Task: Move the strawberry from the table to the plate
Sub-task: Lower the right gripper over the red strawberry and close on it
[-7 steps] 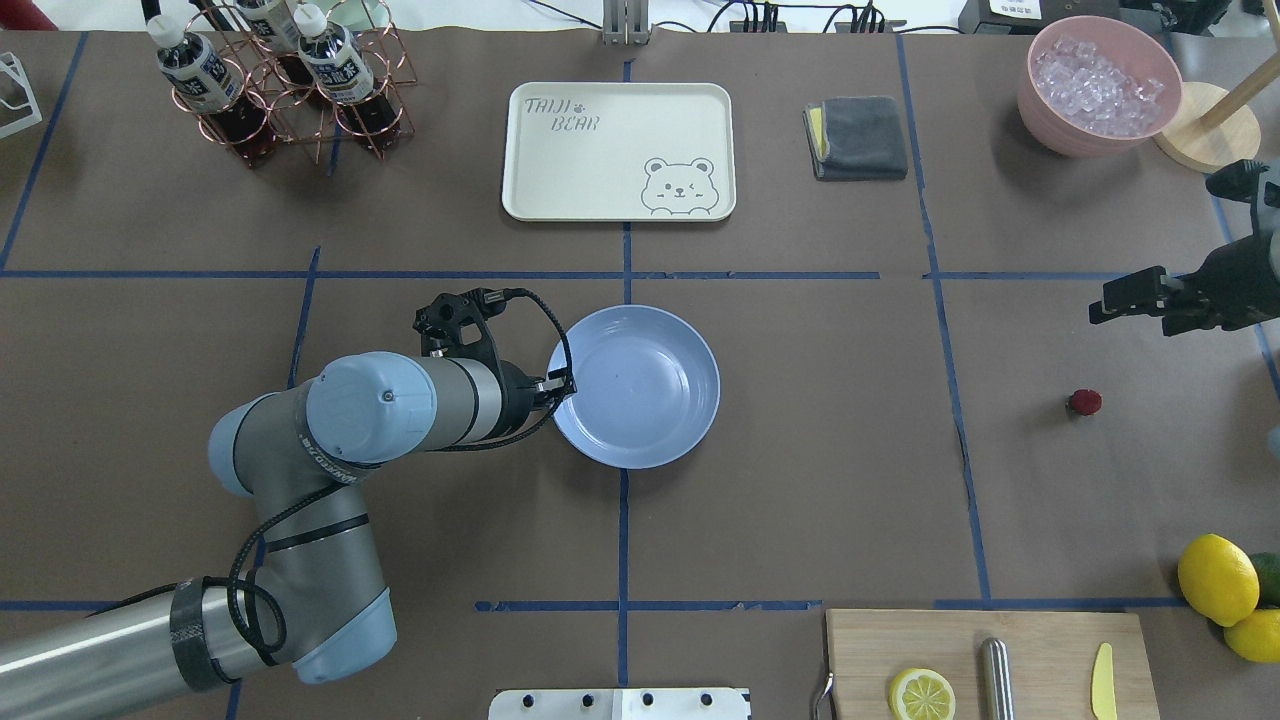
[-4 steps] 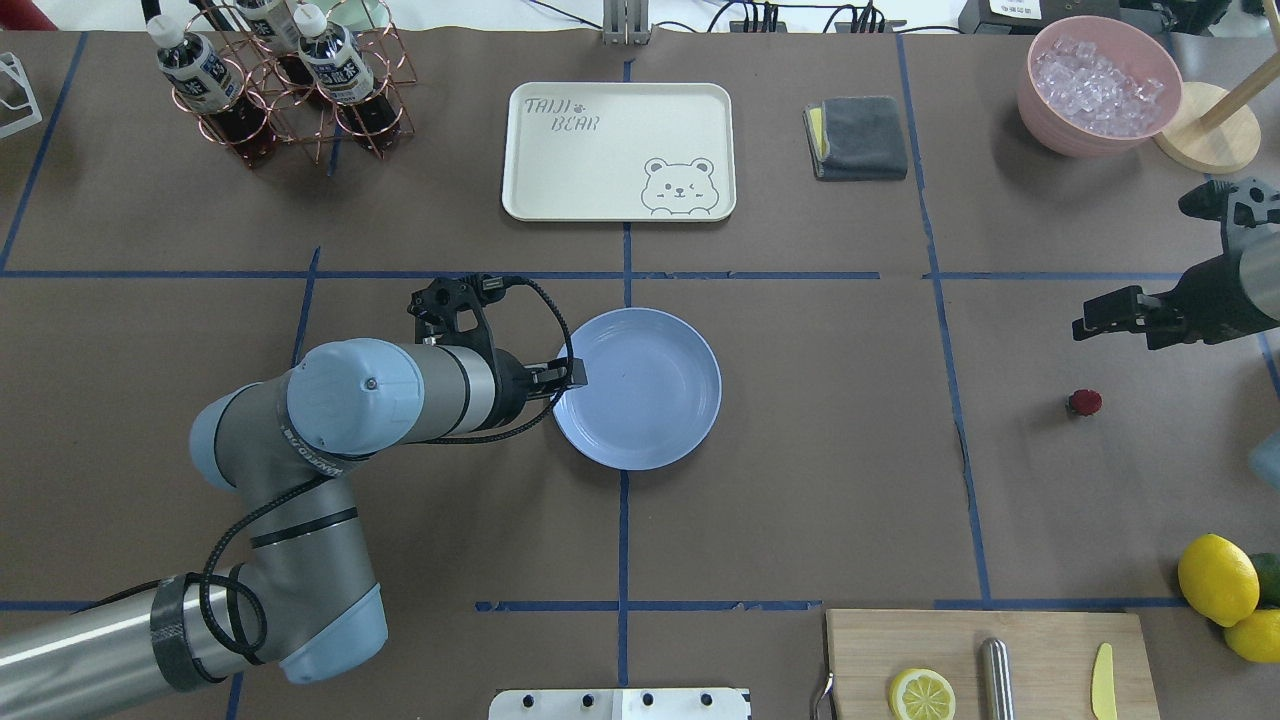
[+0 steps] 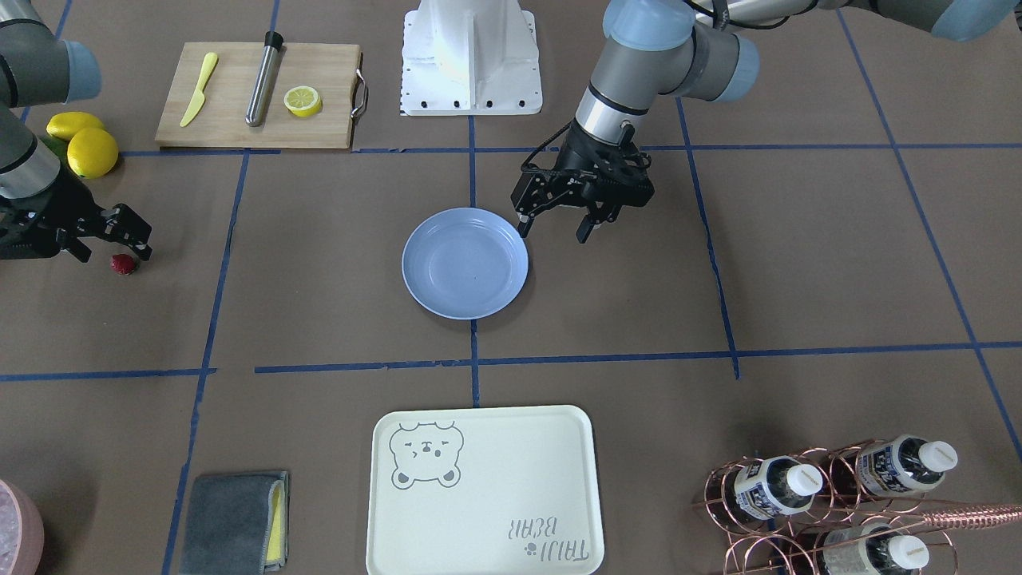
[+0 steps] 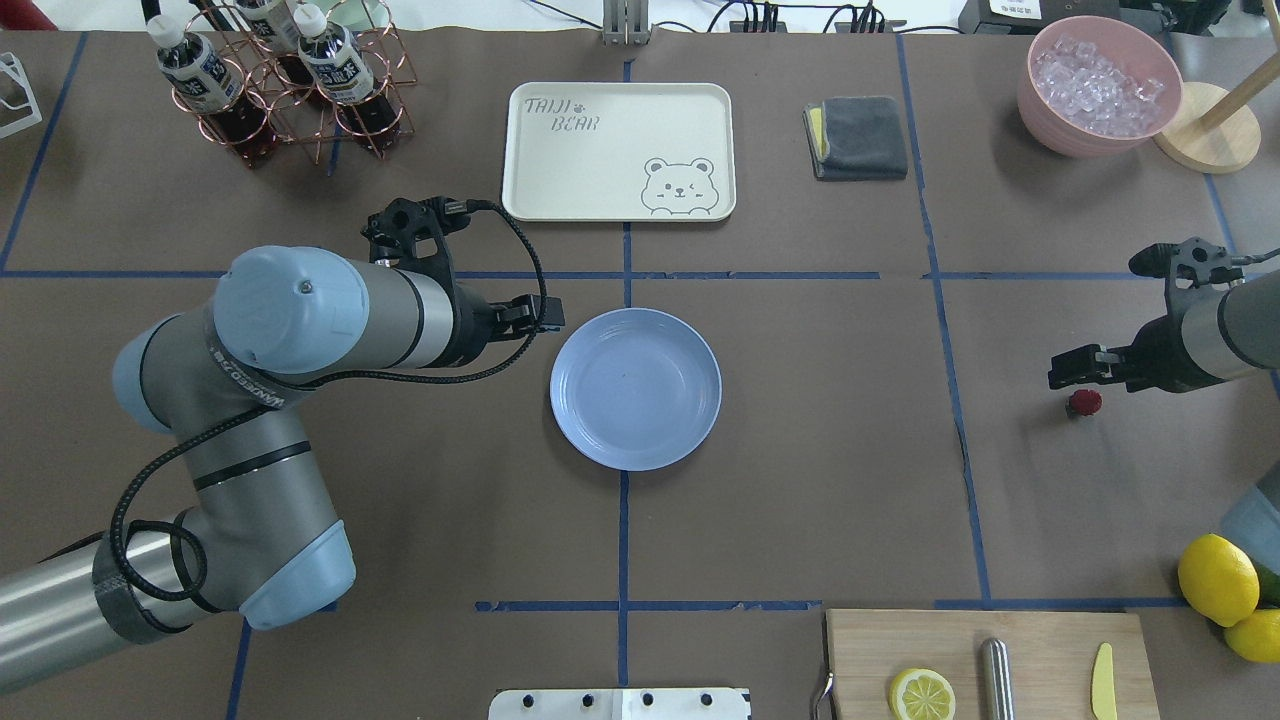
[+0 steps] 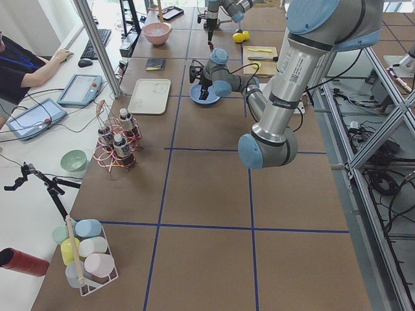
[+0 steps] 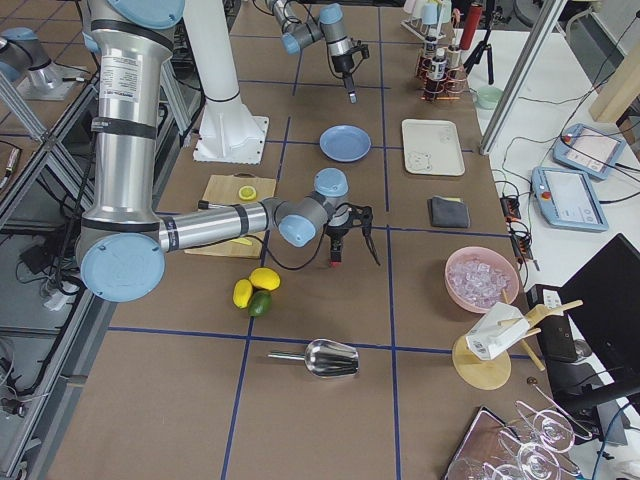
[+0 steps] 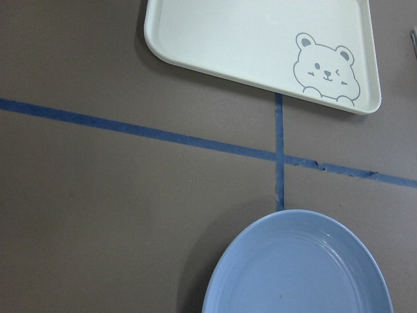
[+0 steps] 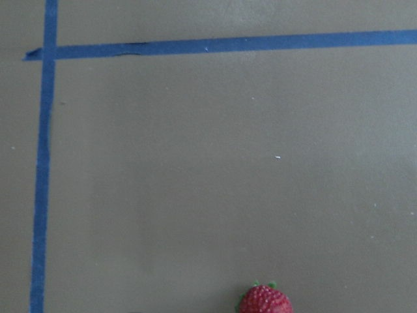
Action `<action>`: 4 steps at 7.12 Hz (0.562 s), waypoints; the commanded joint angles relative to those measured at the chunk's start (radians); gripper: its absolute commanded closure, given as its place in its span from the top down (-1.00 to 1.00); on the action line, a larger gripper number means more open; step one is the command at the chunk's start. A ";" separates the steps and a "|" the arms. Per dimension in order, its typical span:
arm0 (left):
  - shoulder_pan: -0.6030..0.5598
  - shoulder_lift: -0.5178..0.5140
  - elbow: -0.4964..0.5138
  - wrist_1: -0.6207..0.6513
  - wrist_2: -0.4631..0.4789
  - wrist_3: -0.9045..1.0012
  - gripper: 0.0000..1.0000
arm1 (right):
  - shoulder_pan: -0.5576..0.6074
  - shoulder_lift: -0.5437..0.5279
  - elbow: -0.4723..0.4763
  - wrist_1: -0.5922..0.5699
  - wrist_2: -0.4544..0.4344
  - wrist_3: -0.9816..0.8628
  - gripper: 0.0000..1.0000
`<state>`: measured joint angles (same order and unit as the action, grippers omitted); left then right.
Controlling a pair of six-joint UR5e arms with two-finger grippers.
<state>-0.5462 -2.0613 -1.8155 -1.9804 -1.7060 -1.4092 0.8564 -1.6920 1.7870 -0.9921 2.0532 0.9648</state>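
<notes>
A tiny dark red strawberry [image 4: 1085, 402] [image 3: 123, 263] lies on the brown table [image 4: 820, 480] at the right. It also shows at the bottom edge of the right wrist view as the strawberry [image 8: 264, 301]. My right gripper [image 4: 1068, 375] [image 3: 112, 254] hovers just above and beside it, open, holding nothing. The light blue plate [image 4: 635, 389] [image 3: 465, 263] [image 7: 300, 274] sits empty at the table's middle. My left gripper [image 4: 535, 315] [image 3: 552, 230] is open and empty just off the plate's far-left rim, not touching it.
A cream bear tray [image 4: 618, 150] lies beyond the plate. A cutting board [image 4: 990, 660] with a lemon half, a knife and a metal rod sits near right, lemons [image 4: 1217, 578] beside it. A grey cloth [image 4: 857, 137], an ice bowl [image 4: 1100, 85] and a bottle rack [image 4: 280, 80] line the far side.
My left gripper has drawn back from the plate's left rim, up and to the left. My right gripper has come down and leftward, close over the strawberry.
</notes>
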 commanded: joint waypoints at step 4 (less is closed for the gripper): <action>-0.026 0.038 -0.027 0.000 -0.006 0.027 1.00 | -0.025 0.002 -0.055 0.006 -0.016 -0.017 0.80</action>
<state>-0.5700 -2.0345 -1.8375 -1.9792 -1.7115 -1.3840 0.8325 -1.6937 1.7469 -0.9866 2.0366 0.9545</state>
